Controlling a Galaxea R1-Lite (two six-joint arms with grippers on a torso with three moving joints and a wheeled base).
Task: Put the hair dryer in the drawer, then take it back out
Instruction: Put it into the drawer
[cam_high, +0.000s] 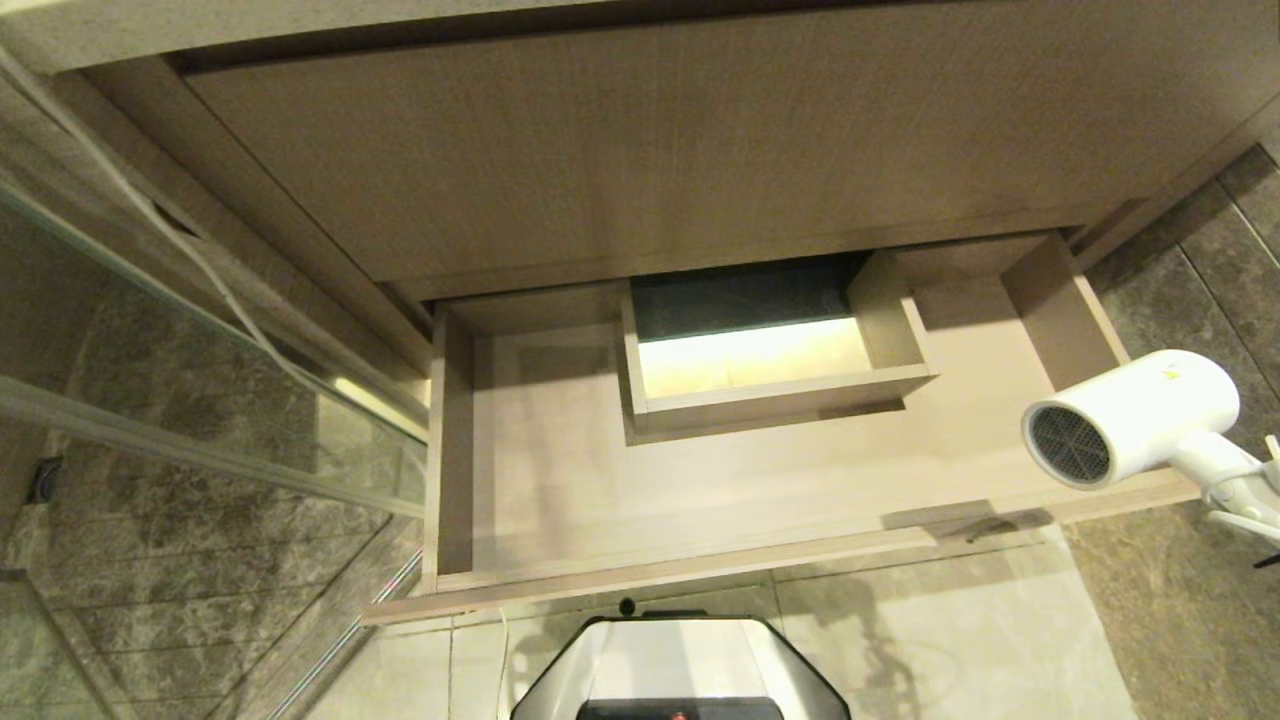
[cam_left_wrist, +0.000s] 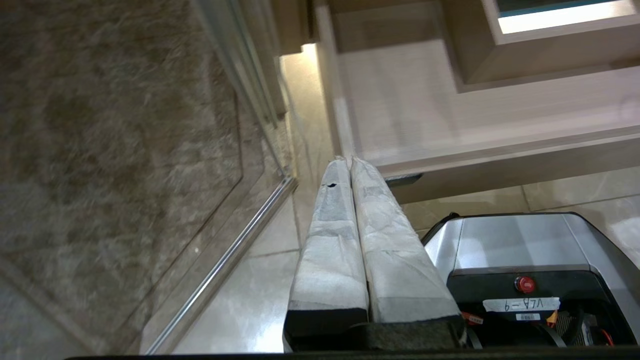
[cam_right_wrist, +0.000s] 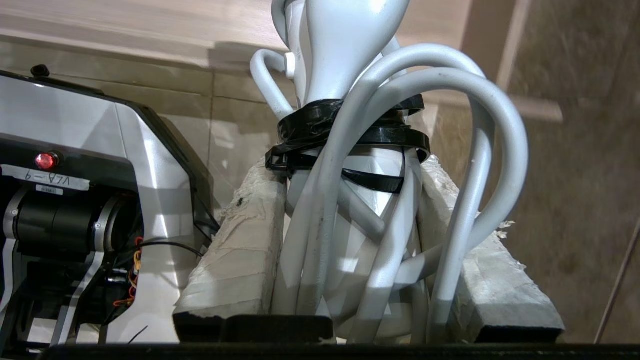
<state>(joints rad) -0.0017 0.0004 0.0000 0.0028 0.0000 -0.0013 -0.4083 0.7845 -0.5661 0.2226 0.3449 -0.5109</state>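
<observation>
The drawer (cam_high: 560, 480) stands pulled out from the vanity, its wood-grain floor bare around a walled rectangular cut-out (cam_high: 770, 375) at the back middle. The hair dryer (cam_high: 1135, 415) hangs in the air outside the drawer, over its front right corner, its barrel roughly level and its dark mesh grille (cam_high: 1070, 445) turned left, across the drawer.

The right end effector (cam_right_wrist: 350, 245) clamps the dryer's handle (cam_right_wrist: 345, 45) together with the coiled pale cord (cam_right_wrist: 450, 150), which black ties (cam_right_wrist: 350, 130) bind to the handle; its padded fingers (cam_right_wrist: 240, 250) press in from either side.

The left end effector (cam_left_wrist: 350, 165) sits idle low beside the robot's base (cam_left_wrist: 520, 250), near the drawer's front left corner, its two wrapped fingers (cam_left_wrist: 330, 240) pressed together, seemingly holding nothing.
</observation>
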